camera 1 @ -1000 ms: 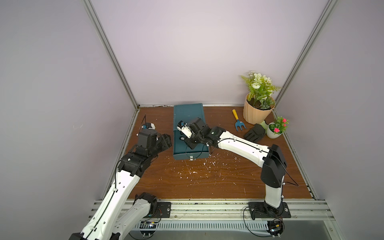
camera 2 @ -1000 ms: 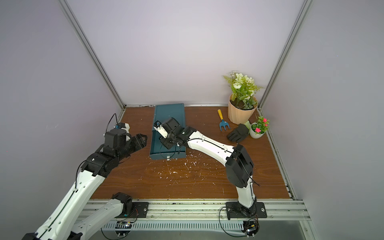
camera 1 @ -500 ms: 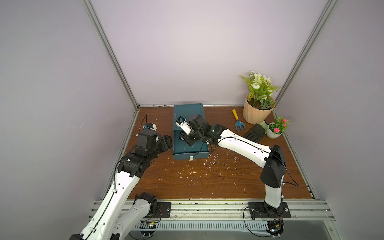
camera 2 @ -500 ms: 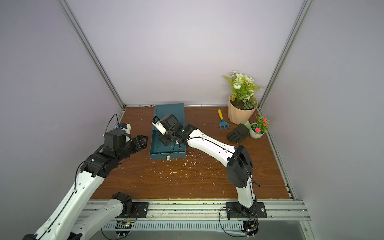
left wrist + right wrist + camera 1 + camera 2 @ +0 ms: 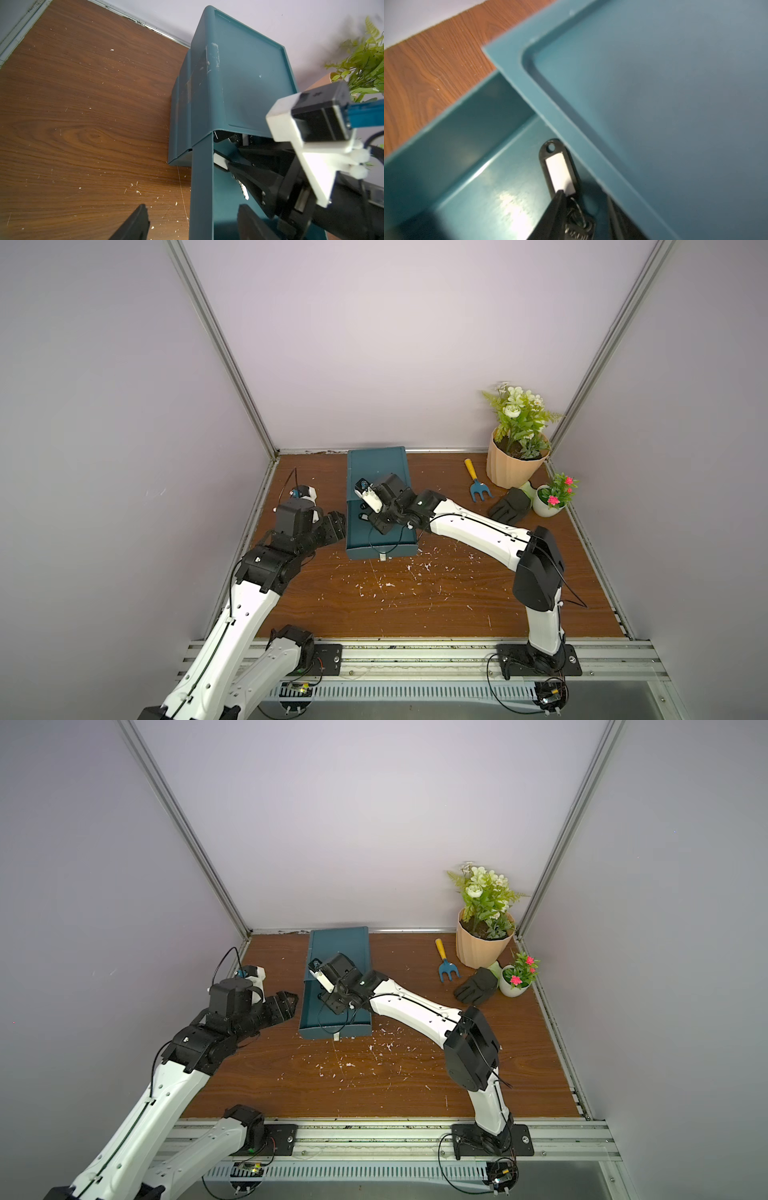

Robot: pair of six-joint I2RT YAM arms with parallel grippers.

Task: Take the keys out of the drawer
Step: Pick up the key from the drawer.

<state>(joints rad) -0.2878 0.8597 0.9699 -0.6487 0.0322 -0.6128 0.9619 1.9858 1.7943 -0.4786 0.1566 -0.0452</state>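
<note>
Drawer (image 5: 467, 145), open: keys (image 5: 560, 172) w/ blk tag inside. R fingers (image 5: 554, 212) narrow, astride keys; grip unclear. L fingers (image 5: 135, 224) wide apart, at drawer's side wall.

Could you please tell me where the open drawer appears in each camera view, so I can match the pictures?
Top views: in both, the open drawer juts toward the robot from the teal cabinet at the back of the table.
Left wrist: its side wall runs out from under the cabinet.
Right wrist: its floor shows beside a black key tag.
Shared landmark: the cabinet's top front edge, above the drawer.
</note>
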